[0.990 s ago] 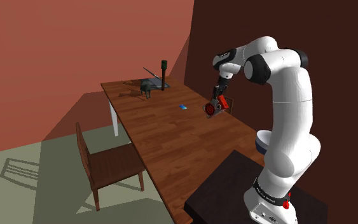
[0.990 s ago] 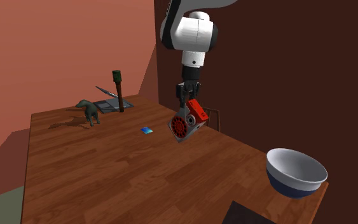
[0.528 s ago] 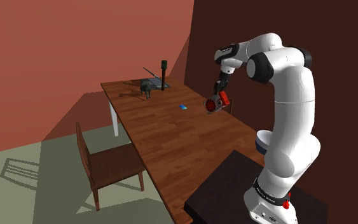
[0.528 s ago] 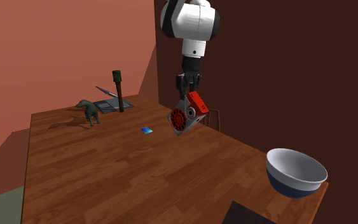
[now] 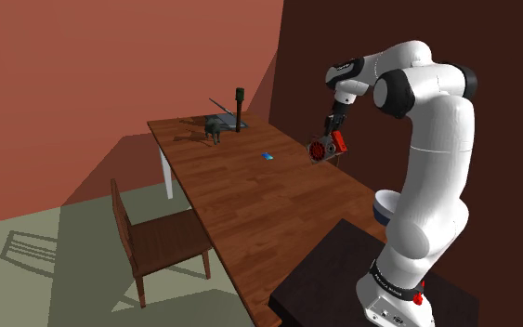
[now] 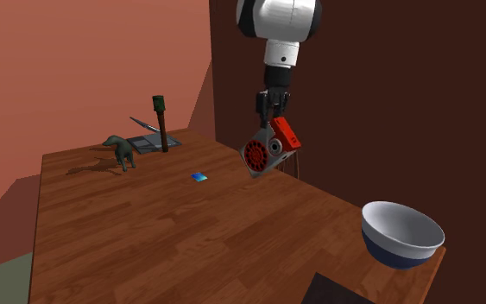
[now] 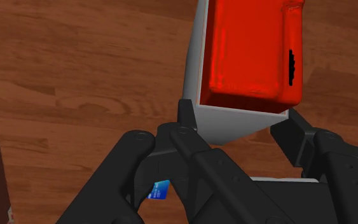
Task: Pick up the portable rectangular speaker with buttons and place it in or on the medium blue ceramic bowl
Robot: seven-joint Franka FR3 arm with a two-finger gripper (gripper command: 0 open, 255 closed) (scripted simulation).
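Note:
The speaker [image 6: 267, 153] is a red and grey box with a round red grille. It hangs tilted in the air above the brown wooden table [image 6: 146, 233], with my gripper [image 6: 274, 123] shut on its upper end. In the shoulder view the speaker [image 5: 323, 147] hangs near the dark wall under my gripper [image 5: 332, 128]. The wrist view has the red and grey speaker [image 7: 247, 57] clasped between my gripper's [image 7: 234, 122] black fingers, table below. The bowl [image 6: 402, 231], white inside and dark blue outside, stands at the table's near right corner, well apart from the speaker. The arm partly hides the bowl [image 5: 382, 206].
A green dinosaur figure [image 6: 120, 152], a dark upright post [image 6: 160, 123] and a flat grey item [image 6: 150, 136] stand at the table's far end. A small blue item [image 6: 199, 177] lies mid-table. A wooden chair [image 5: 157, 241] stands beside the table. The dark stand [image 5: 343, 279] adjoins it.
The arm has lifted the held speaker higher and carried it toward the second exterior view's right, nearer the dark wall and the bowl. The grip stays shut.

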